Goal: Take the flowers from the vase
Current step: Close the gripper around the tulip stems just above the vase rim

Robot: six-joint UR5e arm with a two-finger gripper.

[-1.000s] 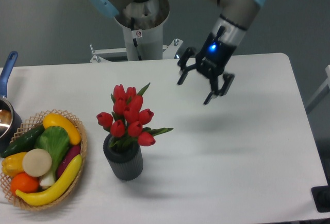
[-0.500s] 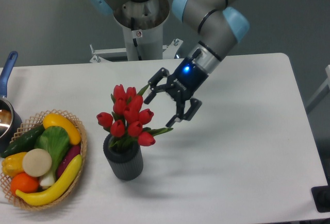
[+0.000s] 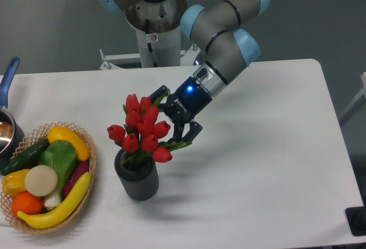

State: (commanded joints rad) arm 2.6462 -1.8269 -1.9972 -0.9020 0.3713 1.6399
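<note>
One gripper (image 3: pixel 171 120) | I am seeing its fingers spreading wide at the flowers' (image 3: pixel 144 130) right side | vase (image 3: pixel 137 180) is standing on table (image 3: pixel 269 169)

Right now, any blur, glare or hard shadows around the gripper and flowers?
Fixed camera: lighting soft and even, no glare on the table; faint diffuse shadows right of the vase and under the arm. Gripper slightly soft, its dark fingers merging with the flowers; its blue LED glows.
</note>
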